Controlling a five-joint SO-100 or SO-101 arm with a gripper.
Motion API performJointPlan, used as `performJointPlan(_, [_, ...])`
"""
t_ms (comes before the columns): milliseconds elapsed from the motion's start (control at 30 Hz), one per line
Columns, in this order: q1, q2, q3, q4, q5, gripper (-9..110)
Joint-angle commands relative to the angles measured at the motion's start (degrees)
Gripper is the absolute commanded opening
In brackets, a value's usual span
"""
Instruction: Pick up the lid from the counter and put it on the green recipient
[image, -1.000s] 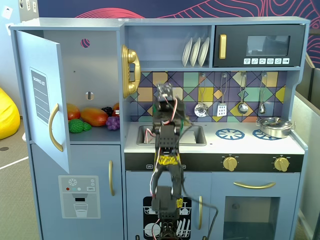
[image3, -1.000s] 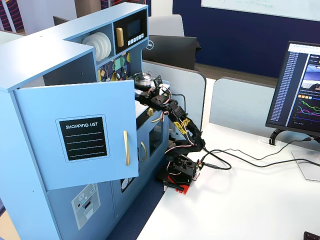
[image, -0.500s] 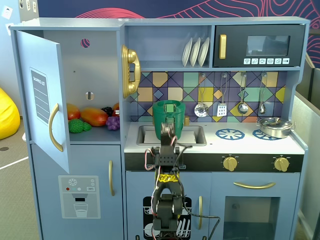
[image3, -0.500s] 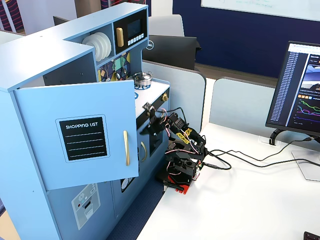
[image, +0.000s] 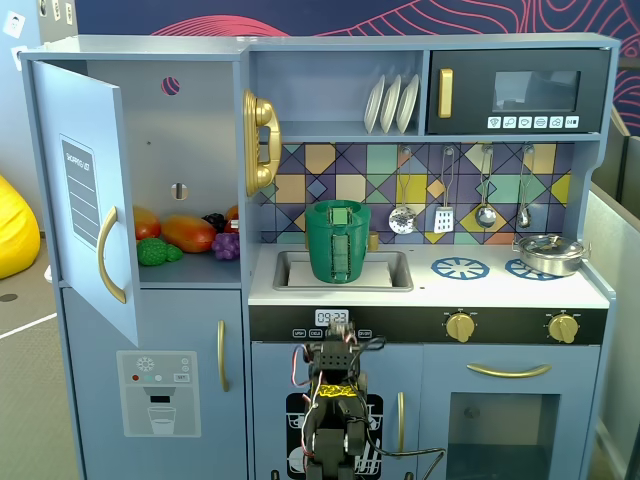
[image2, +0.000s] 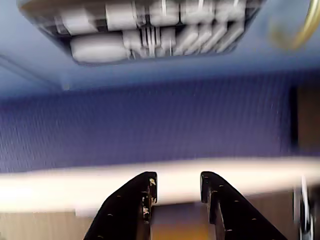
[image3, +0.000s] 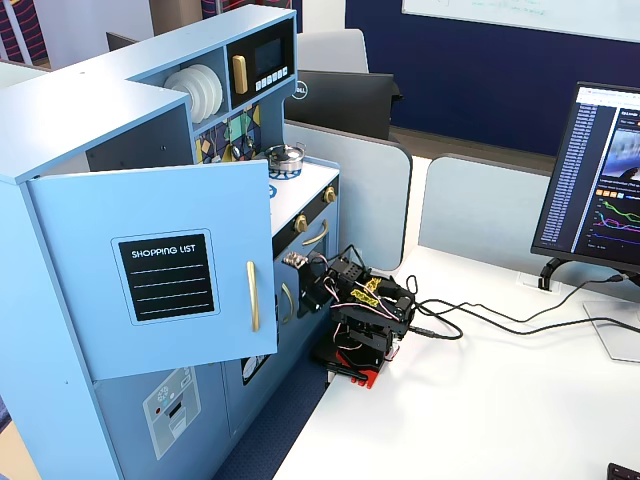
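Observation:
The green recipient (image: 338, 245) stands upright in the sink (image: 396, 270) of the toy kitchen, its lighter strap handle facing the camera. No lid lies on top of it, and its inside is showing. In a fixed view from the side, the open cupboard door hides the recipient. My arm (image: 336, 395) is folded low in front of the kitchen, well below the counter, and also shows on the white table (image3: 365, 320). In the blurred wrist view my gripper (image2: 177, 182) has its jaws a little apart with nothing between them.
A silver pan (image: 548, 253) sits on the right blue burner, and another burner (image: 459, 267) lies beside it. The cupboard door (image: 88, 190) stands open at the left, with toy fruit inside. A monitor (image3: 600, 190) and cables (image3: 480, 320) are on the table.

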Motion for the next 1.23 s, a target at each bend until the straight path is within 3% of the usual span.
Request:
performJointPlan(0, [-0.53,0.88,1.32,6.15,-0.18,0])
performJointPlan(333, [-0.18,1.05,1.41,19.42,0.18,1])
performJointPlan(467, [0.44,1.05,1.41,20.13,3.96,1])
performJointPlan(1200, [2.11,1.05,1.41,20.21,4.13,2])
